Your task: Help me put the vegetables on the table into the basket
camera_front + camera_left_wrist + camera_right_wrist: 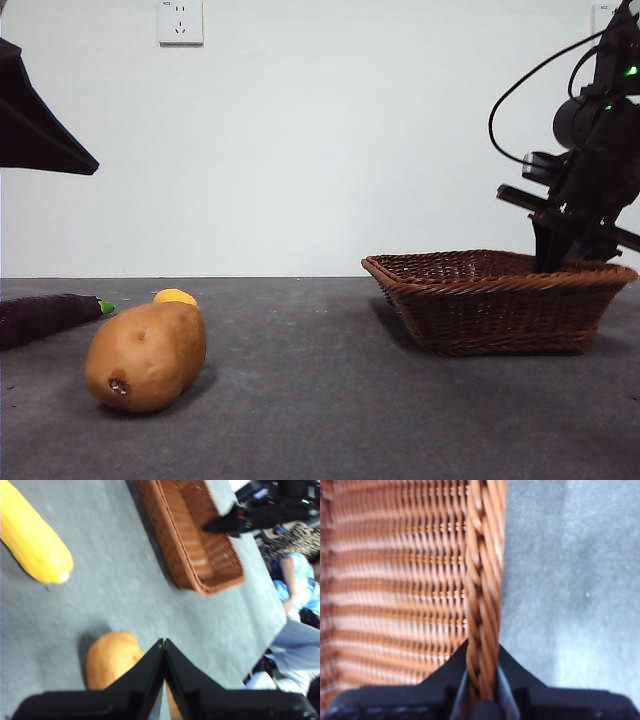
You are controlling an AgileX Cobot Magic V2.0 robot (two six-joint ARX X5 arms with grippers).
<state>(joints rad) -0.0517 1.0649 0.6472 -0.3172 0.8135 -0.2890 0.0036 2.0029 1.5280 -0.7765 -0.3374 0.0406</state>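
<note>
A tan butternut squash lies on the table [320, 400] at the near left, and the left wrist view shows it [110, 657] just beneath my left gripper [163, 642], which hangs shut and empty above it. A yellow-orange piece [175, 296] sits behind the butternut squash and looks elongated in the left wrist view [32, 540]. The purple eggplant [45, 315] with its green stem lies at the far left. My right gripper [482, 652] is shut on the rim of the brown wicker basket [482, 580] at its right side [550, 262].
The basket [500, 300] stands at the right of the table, and the left wrist view shows the right gripper [225, 524] over its rim. A person in blue [300, 585] sits beyond the table's edge. A white wall rises behind the table.
</note>
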